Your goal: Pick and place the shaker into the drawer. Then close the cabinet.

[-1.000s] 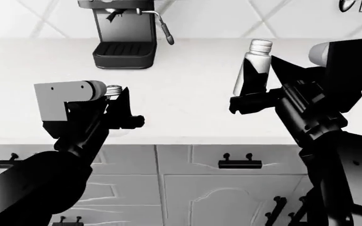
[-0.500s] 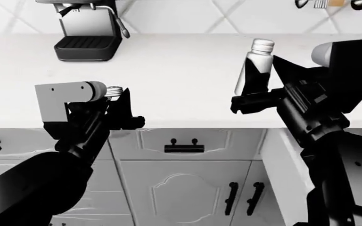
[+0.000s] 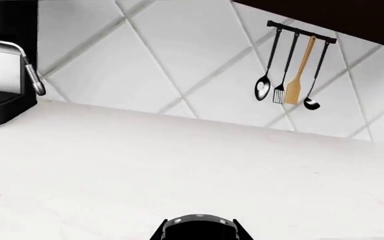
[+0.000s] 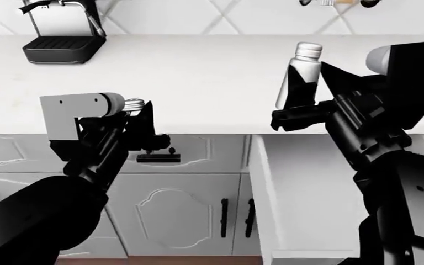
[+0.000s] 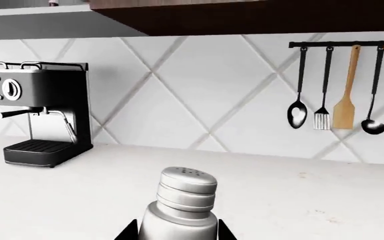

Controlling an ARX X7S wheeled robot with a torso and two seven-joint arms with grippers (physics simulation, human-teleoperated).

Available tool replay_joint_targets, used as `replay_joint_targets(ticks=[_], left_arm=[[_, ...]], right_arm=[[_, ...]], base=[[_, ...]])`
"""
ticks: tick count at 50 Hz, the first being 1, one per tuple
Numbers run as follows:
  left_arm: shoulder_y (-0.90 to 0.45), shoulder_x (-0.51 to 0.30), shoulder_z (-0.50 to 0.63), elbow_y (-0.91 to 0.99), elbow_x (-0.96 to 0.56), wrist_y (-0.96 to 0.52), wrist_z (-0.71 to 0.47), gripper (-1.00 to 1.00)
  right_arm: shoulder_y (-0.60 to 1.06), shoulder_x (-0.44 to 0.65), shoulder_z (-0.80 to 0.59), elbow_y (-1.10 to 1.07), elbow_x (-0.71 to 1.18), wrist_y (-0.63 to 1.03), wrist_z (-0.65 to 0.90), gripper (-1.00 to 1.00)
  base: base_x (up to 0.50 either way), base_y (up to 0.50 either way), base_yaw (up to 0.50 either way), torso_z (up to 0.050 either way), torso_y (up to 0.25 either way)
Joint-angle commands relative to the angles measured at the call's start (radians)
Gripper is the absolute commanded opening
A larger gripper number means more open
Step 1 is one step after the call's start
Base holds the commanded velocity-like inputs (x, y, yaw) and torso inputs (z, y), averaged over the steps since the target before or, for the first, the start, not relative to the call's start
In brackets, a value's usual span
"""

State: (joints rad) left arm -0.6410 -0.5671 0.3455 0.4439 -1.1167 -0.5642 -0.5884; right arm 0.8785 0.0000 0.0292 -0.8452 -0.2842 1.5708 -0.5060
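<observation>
The shaker (image 4: 298, 77) stands upright in my right claw (image 4: 295, 110), which pinches its lower body above the worktop (image 4: 197, 83), just far of the open drawer (image 4: 322, 187). To do this well, I should bring it near, over the drawer's white hollow, lower it level, and only then let go. My left claw (image 4: 149, 135) I cannot tell whether spread or pressed together.

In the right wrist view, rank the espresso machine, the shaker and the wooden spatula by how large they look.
1. Espresso machine.
2. Shaker, though it is cut off by the frame and very close to the camera, so it looks inflated.
3. Wooden spatula, smallest.
</observation>
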Motion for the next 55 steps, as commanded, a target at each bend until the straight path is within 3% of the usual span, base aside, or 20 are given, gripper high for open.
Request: replay_joint_targets(ticks=[1, 15, 40, 49, 55], left_arm=[[-0.003, -0.001, 0.003, -0.002, -0.006, 0.004, 0.0, -1.0], [0.001, -0.002, 0.009, -0.005, -0.002, 0.007, 0.003, -1.0], [0.011, -0.006, 0.008, 0.003, -0.012, 0.01, -0.001, -1.0], [-0.011, -0.012, 0.016, 0.0, -0.023, -0.008, 0.005, -1.0], [-0.163, -0.033, 0.097, 0.014, -0.09, -0.152, 0.083, -1.0]], right_arm=[[-0.001, 0.0, -0.004, -0.003, -0.013, 0.0, -0.008, -1.0], [-0.011, 0.0, -0.002, -0.003, -0.007, 0.0, 0.0, -1.0], [-0.025, 0.0, -0.004, -0.008, 0.005, 0.0, 0.016, -1.0], [-0.024, 0.0, -0.056, 0.0, -0.126, 0.0, -0.076, -1.0], [0.0, 0.0, -0.114, 0.031, -0.351, 0.0, -0.25, -1.0]], base=[[-0.19, -0.5, 0.0, 0.0, 0.0], [-0.16, -0.5, 0.0, 0.0, 0.0], [0.12, -0.47, 0.0, 0.0, 0.0], [0.0, 0.0, 0.0, 0.0, 0.0], [0.0, 0.0, 0.0, 0.0, 0.0]])
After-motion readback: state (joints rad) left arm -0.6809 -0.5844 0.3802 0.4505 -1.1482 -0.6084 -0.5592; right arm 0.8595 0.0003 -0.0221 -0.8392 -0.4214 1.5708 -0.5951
